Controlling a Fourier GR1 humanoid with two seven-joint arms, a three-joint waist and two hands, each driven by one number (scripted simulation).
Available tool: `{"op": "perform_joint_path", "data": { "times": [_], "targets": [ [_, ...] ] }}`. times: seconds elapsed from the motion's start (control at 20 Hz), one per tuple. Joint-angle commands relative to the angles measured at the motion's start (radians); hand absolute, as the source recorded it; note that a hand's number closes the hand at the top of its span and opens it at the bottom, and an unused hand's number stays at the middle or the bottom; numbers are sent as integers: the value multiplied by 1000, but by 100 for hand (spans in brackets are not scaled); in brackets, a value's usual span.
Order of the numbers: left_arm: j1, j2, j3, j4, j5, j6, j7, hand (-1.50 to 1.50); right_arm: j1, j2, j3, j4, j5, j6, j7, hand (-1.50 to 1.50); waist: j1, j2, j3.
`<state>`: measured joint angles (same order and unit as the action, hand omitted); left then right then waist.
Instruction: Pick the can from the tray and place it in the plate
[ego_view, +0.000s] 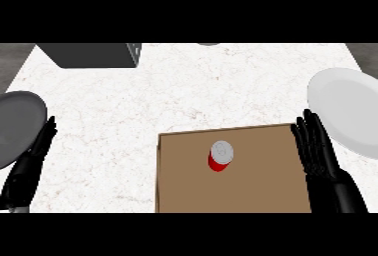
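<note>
A red can (220, 157) with a silver top stood upright on a brown tray (244, 190), a little left of the tray's middle and well clear of its edges. Nothing touched the can. The tray lay flat on the bench (207, 85), a white surface with faint marbling, and ran down to the view's lower edge.

The right hand (316, 145) was at the tray's right edge, fingers straight and pointing away from the robot, released and holding nothing. Its forearm came up from the lower right. Whether it touched the tray's edge could not be told. Just to the right of that hand lay a white plate (347, 110), partly cut off by the view's right side. The can and the plate were well apart, with the right hand between them.

The left hand (35, 150) was near the left edge, fingers straight as well, released and at rest, well apart from the tray. It overlapped the lower rim of a grey plate (16, 122) that sat at the bench's left edge.

At the far left of the bench stood a dark grey box (92, 55). A small grey object (209, 44) showed at the far edge, too cut off to name.
</note>
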<state>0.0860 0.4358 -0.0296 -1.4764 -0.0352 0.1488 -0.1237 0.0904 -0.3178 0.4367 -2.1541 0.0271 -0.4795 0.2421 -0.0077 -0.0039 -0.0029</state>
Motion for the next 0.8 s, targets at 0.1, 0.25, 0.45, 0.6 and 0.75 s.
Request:
{"op": "perform_joint_path", "data": {
  "times": [0.1, 0.25, 0.45, 0.6, 0.75],
  "targets": [
    [34, -12, -12, -31, -18, -1, -7, 0, -84, -181, -49, -59, 41, 126, 325, -150, 17, 3, 1],
    [33, -12, 5, -39, -12, -7, 1, 0, -148, -186, -20, -66, 71, 156, 489, -150, 17, 3, 1],
    [-22, -55, -26, 22, -55, 12, -14, 0, -291, -163, 24, 47, 49, 246, 584, -150, 21, 6, 1],
    [27, -31, 17, 2, -21, -28, -42, 0, -344, -141, 16, 114, 23, 310, 622, -150, 21, 5, 2],
    [17, -32, 15, -31, -23, -39, 4, 0, -452, -128, -24, 208, -37, 398, 668, -150, 24, 5, 2]
  ]
}}
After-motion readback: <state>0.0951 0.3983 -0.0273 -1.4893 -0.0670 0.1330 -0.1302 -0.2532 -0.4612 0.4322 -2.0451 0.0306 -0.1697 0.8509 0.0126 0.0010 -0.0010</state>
